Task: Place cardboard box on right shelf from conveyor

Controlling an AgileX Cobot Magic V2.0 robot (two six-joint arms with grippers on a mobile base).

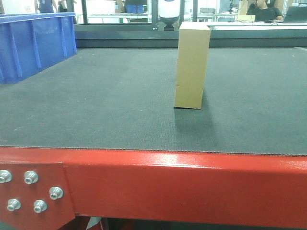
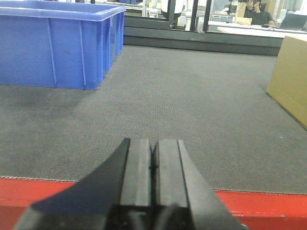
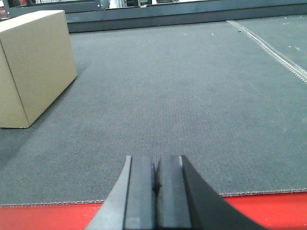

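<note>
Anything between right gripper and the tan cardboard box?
Nothing: only bare dark grey textured conveyor belt separates the right gripper from the tan cardboard box, per right wrist view.

left end effector (image 2: pixel 153 165) closed over conveyor (image 2: pixel 182 100) edge; blue bin (image 2: pixel 57 45) far-left; cardboard box (image 2: pixel 291 76) right

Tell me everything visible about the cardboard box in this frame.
The cardboard box is plain tan, smooth, unmarked and closed. It stands upright on a narrow side on the conveyor belt, narrow face toward the front camera. Only the belt touches it: the blue bin sits apart to its left, and the left gripper and right gripper, jaws shut, are short of it.
</note>
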